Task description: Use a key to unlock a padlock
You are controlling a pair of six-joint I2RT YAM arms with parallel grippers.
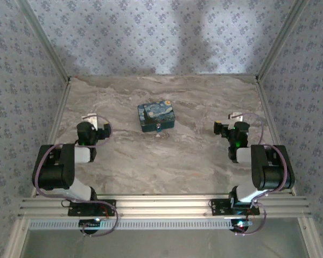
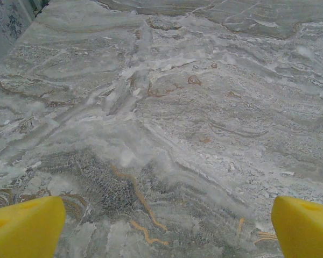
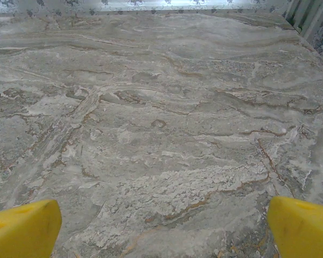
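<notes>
Top external view, looking down on a grey-brown veined marble desk (image 1: 167, 156), boxed in on three sides by blue-patterned wallpaper walls (image 1: 151, 32) and edged at the near side by an aluminium rail (image 1: 161, 205). Bolted at that rail, well apart: left arm (image 1: 56, 169) and right arm (image 1: 269, 166), both folded low and pointing toward the far wall. Between them and farther back, near the middle of the desk: blue-and-yellow starry-night tin (image 1: 156, 115), lying flat. Ahead of each arm, left end effector (image 1: 97, 121) and right end effector (image 1: 230, 122), each well apart from the tin.

Seen from the left wrist: left end effector (image 2: 164, 236) released, yellow fingers (image 2: 24, 228) spread to the two lower corners, veined marble between them. Seen from the right wrist: right end effector (image 3: 164, 231) likewise released, yellow fingers (image 3: 304, 226) wide apart over the desk, wallpaper along the far edge.

Smallest of all, padlock (image 1: 158, 129): a tiny blue-grey speck at the tin's near side, touching or just beside it, too small to tell whether fastened to the tin or lying on the desk.
</notes>
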